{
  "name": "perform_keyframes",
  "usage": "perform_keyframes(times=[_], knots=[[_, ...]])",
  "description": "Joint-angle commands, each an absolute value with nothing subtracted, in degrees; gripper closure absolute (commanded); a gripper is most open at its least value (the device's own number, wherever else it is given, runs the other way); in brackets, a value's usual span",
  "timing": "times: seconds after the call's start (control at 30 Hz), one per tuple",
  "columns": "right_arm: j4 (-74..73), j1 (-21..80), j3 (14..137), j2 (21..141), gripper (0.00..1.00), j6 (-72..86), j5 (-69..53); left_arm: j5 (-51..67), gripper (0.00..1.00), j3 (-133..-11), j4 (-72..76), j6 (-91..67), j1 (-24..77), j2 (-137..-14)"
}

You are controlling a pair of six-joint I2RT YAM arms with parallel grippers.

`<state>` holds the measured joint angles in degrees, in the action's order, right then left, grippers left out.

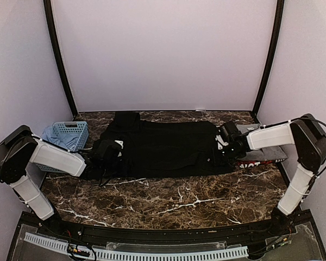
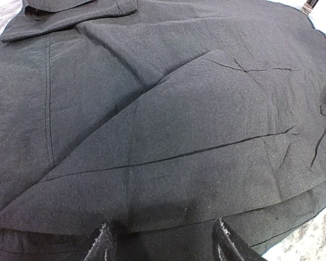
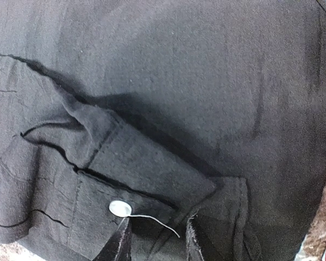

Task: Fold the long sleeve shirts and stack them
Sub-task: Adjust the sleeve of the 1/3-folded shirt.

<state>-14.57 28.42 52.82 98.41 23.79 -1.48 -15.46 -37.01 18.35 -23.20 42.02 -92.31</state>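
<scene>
A buttoned cuff (image 3: 125,185) of the black shirt (image 1: 168,144) lies right at the tips of the right jaws. Its pale button (image 3: 120,208) sits just beside one tip and a loose thread (image 3: 152,220) trails across the gap. The right jaws stand narrowly apart over the cuff's edge, with no clear pinch on it. The left jaws stand wide with nothing between them, low over the shirt's opposite end, where a folded-in panel runs off ahead of them in a long diagonal crease.

The shirt lies spread across the far part of the tabletop (image 1: 179,201), reaching from one pair of jaws to the other. It looks thin and limp: light, and likely to sag and slide on the marble, so a single pinch would probably drag it askew. Doubled edges such as the cuff or a hem corner seem the surest holds, taken on both sides together.

A red-edged shirt (image 1: 255,162) peeks out just beside the right jaws.
</scene>
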Motion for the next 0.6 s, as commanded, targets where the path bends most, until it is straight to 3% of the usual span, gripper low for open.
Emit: perform_keyframes(times=[0.0, 0.27, 0.5, 0.57], knots=[[-10.18, 28.64, 53.24, 99.71, 0.7, 23.35, -2.65, -15.91, 0.39, -36.21, 18.02, -23.66, 42.36, -91.78], [-5.41, 28.61, 50.73, 101.37, 0.77, 24.06, -3.73, -15.78, 0.39, -36.23, 18.0, -23.74, 42.32, -92.08], [-0.69, 28.64, 46.06, 100.9, 0.98, 25.46, -3.6, -15.86, 0.39, -35.74, 18.18, -23.99, 42.34, -92.06], [0.98, 28.65, 44.21, 100.2, 1.0, 26.08, -3.43, -15.9, 0.39, -35.69, 18.19, -23.99, 42.34, -92.08]])
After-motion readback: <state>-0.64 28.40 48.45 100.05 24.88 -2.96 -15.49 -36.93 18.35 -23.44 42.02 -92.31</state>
